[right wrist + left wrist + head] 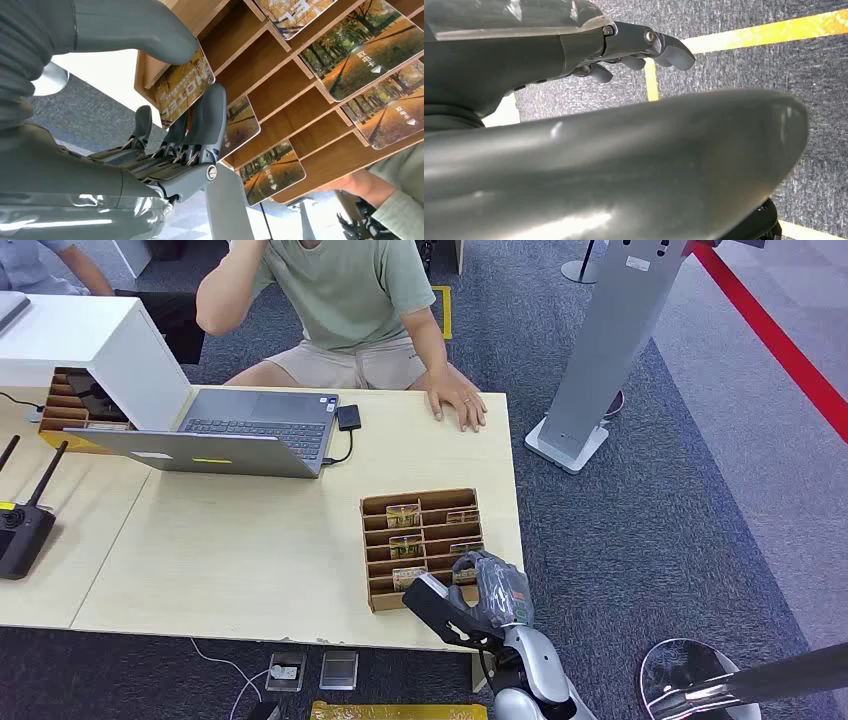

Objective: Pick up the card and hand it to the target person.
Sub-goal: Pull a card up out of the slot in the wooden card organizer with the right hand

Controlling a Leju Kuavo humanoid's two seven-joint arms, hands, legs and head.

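With the fingers (210,120) of the right hand (165,165) to one side and the thick grey thumb (135,30) to the other, had the hand open around a card (182,90) printed with autumn trees. It was in the end slot of the wooden card holder (280,115), its far part still between the slot walls. Could not tell whether it touched the wood.

From the head view, found the same right hand (490,590) at the near right corner of the card holder (420,502), close to the near edge of the pale bench (250,540). Saw other cards (403,513) lying in several of the slots, some slots bare.

Left hand (589,47) hung low over grey carpet crossed by yellow lines (769,30). Kept its fingers (671,50) loosely extended and slightly apart, with nothing in them.

Across the bench, noted a seated person (350,290) in a green shirt, with one hand (460,405) flat on the bench top and the other arm raised. Between that person and the card holder, an open grey laptop (250,430). At the bench's left side, a black remote (20,530) with antennas. On the carpet to the right, a grey stand (610,350).
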